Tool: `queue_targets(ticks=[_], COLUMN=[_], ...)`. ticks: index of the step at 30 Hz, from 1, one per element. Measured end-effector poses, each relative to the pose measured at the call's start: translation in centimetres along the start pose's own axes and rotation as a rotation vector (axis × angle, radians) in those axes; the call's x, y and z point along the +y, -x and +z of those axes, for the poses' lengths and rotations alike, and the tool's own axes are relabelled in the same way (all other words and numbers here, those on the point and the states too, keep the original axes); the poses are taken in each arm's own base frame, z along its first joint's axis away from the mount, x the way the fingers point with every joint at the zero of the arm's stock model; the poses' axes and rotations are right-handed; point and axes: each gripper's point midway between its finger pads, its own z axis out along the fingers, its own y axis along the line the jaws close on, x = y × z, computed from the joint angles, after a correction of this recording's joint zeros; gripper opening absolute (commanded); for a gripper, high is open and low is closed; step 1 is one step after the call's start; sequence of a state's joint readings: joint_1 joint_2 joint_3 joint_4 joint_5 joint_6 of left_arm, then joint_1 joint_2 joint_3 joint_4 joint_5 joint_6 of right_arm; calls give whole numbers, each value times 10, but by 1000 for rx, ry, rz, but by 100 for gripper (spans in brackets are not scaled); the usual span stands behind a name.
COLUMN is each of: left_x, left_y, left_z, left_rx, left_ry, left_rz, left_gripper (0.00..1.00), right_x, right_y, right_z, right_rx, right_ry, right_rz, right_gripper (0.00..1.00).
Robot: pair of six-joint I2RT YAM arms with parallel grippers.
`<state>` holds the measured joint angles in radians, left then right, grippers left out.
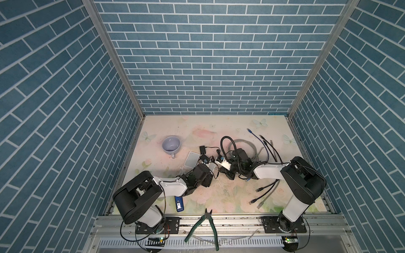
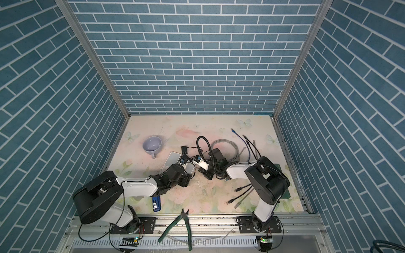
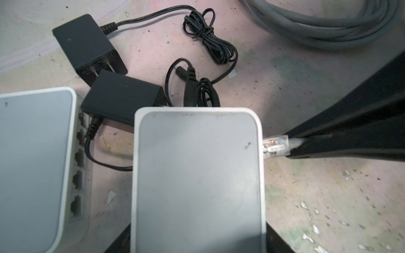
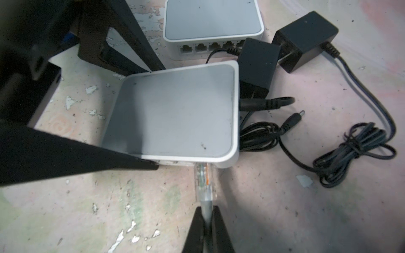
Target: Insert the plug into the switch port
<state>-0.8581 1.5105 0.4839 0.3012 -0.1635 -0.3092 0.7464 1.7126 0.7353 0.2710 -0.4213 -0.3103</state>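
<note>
The white switch (image 3: 197, 175) with a grey top is held tilted, raised off the table, and my left gripper (image 3: 198, 232) is shut on it, one black finger along each long side. In the right wrist view those fingers (image 4: 131, 43) flank the switch (image 4: 175, 114). My right gripper (image 4: 207, 210) is shut on the grey cable just behind the clear plug (image 4: 203, 181). The plug's front end sits under the switch's edge, at the port face near a corner; how deep it sits is hidden. The left wrist view shows the plug (image 3: 275, 145) touching the switch's side. Both top views show the switch (image 1: 212, 167) (image 2: 189, 168) between the two arms.
A second white switch (image 3: 32, 164) lies beside the held one, its ports facing it. Two black power adapters (image 3: 85, 43) (image 3: 122, 96) with tangled leads lie just beyond. A grey cable coil (image 3: 328, 26), a mug (image 1: 171, 144), loose patch cables (image 1: 266, 192), a blue stick (image 1: 179, 203) and pliers (image 1: 206, 225) lie around.
</note>
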Motion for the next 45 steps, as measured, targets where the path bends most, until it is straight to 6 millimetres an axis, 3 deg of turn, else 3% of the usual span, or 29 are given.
queue_targets(ticks=[21, 31, 45], left_x=[-4, -15, -20], left_y=[7, 6, 13], left_z=[-5, -2, 8], left_rx=[-22, 39, 16], left_ry=[-12, 31, 46], left_rz=[-13, 99, 80], left_gripper=[62, 61, 62], right_x=[2, 3, -8], right_y=[11, 0, -2], right_z=[-1, -1, -6], right_rx=[-42, 2, 15], right_ry=[8, 11, -54], right_rz=[43, 64, 70], right_gripper=[0, 0, 0])
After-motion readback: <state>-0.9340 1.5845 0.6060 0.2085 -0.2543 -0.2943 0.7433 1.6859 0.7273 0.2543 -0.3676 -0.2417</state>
